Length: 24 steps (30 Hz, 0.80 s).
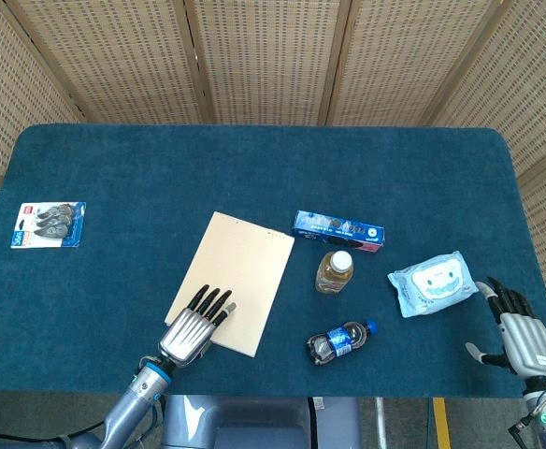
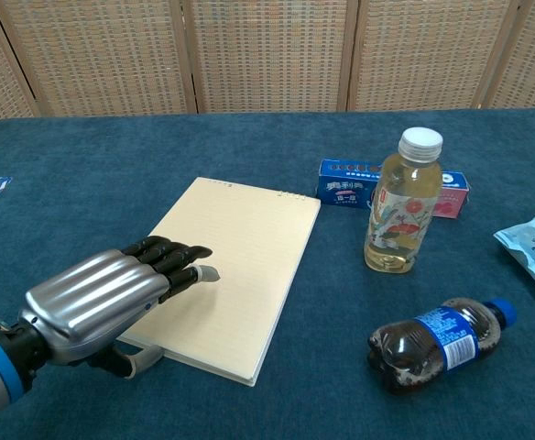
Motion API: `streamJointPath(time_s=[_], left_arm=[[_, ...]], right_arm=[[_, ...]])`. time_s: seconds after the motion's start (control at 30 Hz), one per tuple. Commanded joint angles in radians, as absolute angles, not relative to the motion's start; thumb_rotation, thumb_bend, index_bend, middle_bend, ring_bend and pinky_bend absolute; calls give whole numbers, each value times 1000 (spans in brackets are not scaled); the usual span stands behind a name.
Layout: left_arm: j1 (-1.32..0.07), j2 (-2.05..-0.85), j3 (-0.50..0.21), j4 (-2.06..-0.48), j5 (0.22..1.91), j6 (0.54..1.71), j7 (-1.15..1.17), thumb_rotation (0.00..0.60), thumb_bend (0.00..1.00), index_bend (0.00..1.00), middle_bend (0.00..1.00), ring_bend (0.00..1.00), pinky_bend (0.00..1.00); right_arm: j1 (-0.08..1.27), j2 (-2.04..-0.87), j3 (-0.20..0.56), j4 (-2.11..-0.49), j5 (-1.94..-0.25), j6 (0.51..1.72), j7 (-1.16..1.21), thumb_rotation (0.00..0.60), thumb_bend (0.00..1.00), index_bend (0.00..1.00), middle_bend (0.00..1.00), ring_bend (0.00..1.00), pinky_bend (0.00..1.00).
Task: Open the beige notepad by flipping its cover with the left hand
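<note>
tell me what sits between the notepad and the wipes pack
The upright tea bottle, plain in the head view; the cola bottle lies nearer, below that line.

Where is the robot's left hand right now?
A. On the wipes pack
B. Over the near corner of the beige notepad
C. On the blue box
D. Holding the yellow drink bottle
B: the left hand is over the near left corner of the closed beige notepad, fingers stretched across its cover.
</note>
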<state>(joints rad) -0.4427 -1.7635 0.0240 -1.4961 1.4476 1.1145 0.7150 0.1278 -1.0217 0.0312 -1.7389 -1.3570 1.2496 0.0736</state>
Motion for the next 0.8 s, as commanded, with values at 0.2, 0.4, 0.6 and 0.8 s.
streamJointPath(time_s=[0.2,0.4,0.6,0.8], left_arm=[[-451,-1771,15,-1487,1438,1112,721,600,394,108,0,0,0],[-457,-1781,8,-1471,1424,1108,732,600,400,108,0,0,0],[-461,-1790,3,-1455,1421,1113,735,600,423,114,0,0,0],[-468,-1801,-6,-1436,1422,1120,731,600,493,125,0,0,0]], right_arm=[[128,-1021,31,-1739,-1358,1249,76,600,260,0,0,0,0],[127,-1021,31,-1739,-1357,1249,78,600,260,0,0,0,0],[128,-1020,31,-1739,-1358,1248,79,600,260,0,0,0,0],[128,-1019,31,-1739,-1357,1247,82,600,260,0,0,0,0]])
